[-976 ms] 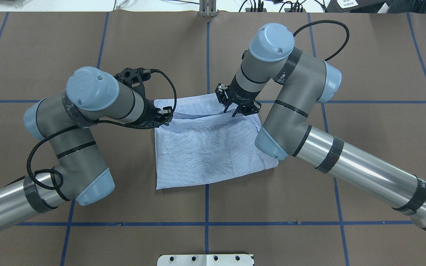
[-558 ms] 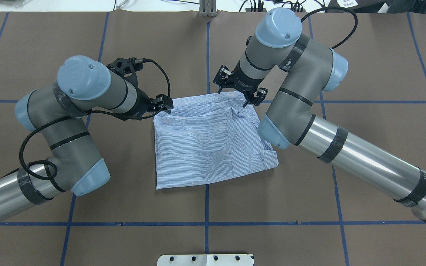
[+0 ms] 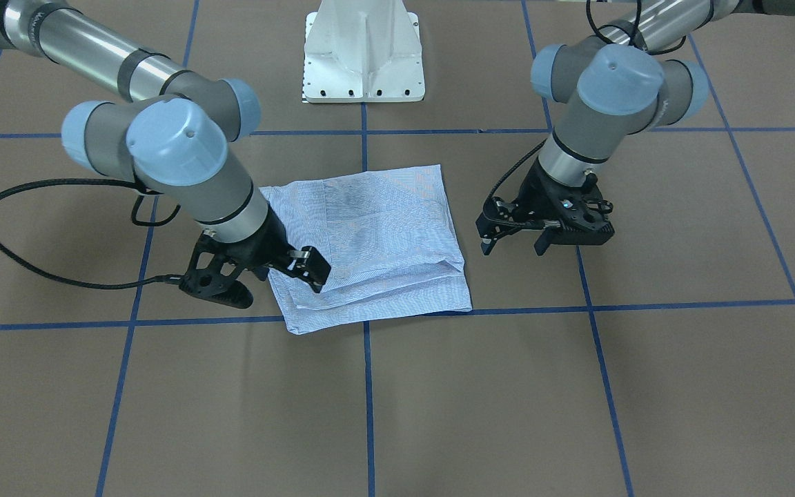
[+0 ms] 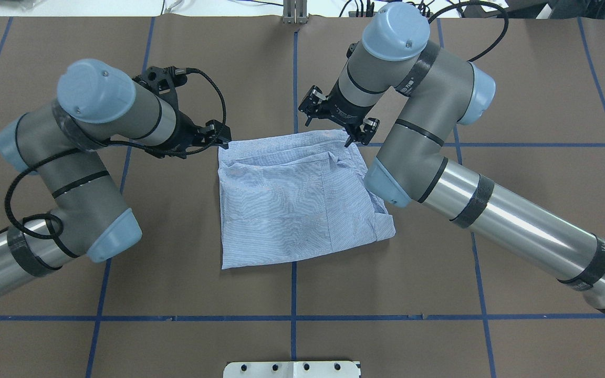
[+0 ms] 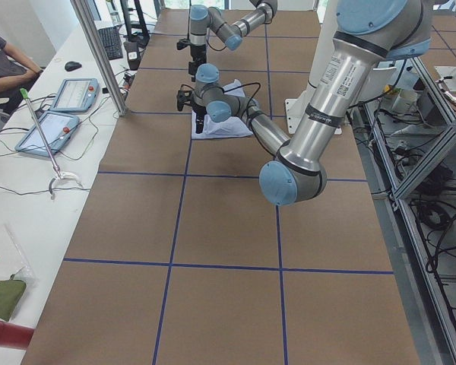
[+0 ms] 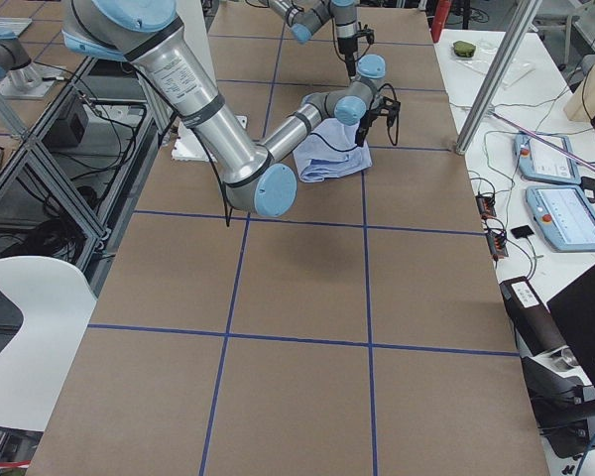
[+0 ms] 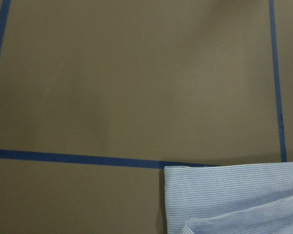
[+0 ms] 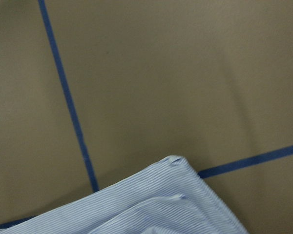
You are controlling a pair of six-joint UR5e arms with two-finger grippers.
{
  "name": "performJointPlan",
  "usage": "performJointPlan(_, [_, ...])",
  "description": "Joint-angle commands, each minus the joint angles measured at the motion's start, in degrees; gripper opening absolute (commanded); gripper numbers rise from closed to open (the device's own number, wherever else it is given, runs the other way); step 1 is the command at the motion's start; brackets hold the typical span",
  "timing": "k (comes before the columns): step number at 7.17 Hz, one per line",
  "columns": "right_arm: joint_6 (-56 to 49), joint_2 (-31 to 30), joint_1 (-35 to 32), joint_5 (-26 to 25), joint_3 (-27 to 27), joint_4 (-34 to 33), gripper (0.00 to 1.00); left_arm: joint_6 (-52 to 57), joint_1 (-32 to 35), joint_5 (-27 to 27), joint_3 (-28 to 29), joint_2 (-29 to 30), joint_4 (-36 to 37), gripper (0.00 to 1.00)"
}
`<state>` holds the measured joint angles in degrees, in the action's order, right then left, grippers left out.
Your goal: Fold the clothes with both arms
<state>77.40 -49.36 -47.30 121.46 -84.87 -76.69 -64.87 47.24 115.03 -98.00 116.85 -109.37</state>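
Note:
The blue-and-white striped shirt [image 4: 292, 205] lies folded into a rough square in the middle of the brown table; it also shows in the front view [image 3: 377, 235]. My left gripper [image 4: 222, 135] hovers just off the shirt's far left corner, open and empty; in the front view [image 3: 513, 243] it stands clear of the cloth. My right gripper [image 4: 331, 128] is open and empty above the shirt's far edge near its right corner, also seen in the front view [image 3: 290, 270]. Each wrist view shows only a shirt corner [image 7: 234, 204] [image 8: 161, 209] and no fingers.
The white pedestal base [image 3: 363, 55] stands at the robot's side of the table. Blue tape lines [image 4: 294, 294] grid the brown surface. In the left side view, tablets [image 5: 57, 125] lie on a white bench beside the table and a person [image 5: 4, 57] sits there.
Both grippers have lifted off the shirt's far folded edge and drawn back. The left arm swung outward to the left. The shirt's top fold has settled flat.

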Motion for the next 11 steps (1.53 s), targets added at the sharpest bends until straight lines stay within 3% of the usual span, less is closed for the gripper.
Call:
performJointPlan(1, [-19.12, -7.65, -7.42, 0.7, -5.81, -6.84, 1.0, 12.26, 8.45, 4.04, 0.35, -2.76, 0.38, 0.99])
performJointPlan(3, [-37.42, -12.84, -15.67, 3.93, -7.42, -12.59, 1.0, 24.73, 15.57, 5.72, 1.22, -4.96, 2.04, 0.99])
performJointPlan(5, [-52.89, -20.03, -24.72, 9.38, -7.16, -12.69, 1.0, 43.15, 25.14, 9.93, 1.49, -8.12, 8.26, 0.99])
performJointPlan(7, [-69.07, -28.9, -32.29, 11.42, -6.89, -12.43, 1.0, 54.45, 32.71, 10.74, 2.19, -13.64, 9.96, 0.99])
performJointPlan(8, [-75.23, -32.52, -35.29, 12.47, -6.8, -12.6, 1.0, 61.81, 34.05, 10.56, 2.63, -16.98, 10.22, 0.99])
performJointPlan(9, [-80.17, -36.55, -36.97, 12.92, -6.8, -12.43, 1.0, 62.58, 38.15, 11.17, 3.85, -20.06, 9.79, 0.99])
performJointPlan(11, [-82.32, -39.4, -39.44, 12.75, -7.07, -12.25, 1.0, 65.82, 39.68, 12.93, 3.87, -25.34, 8.83, 0.99])
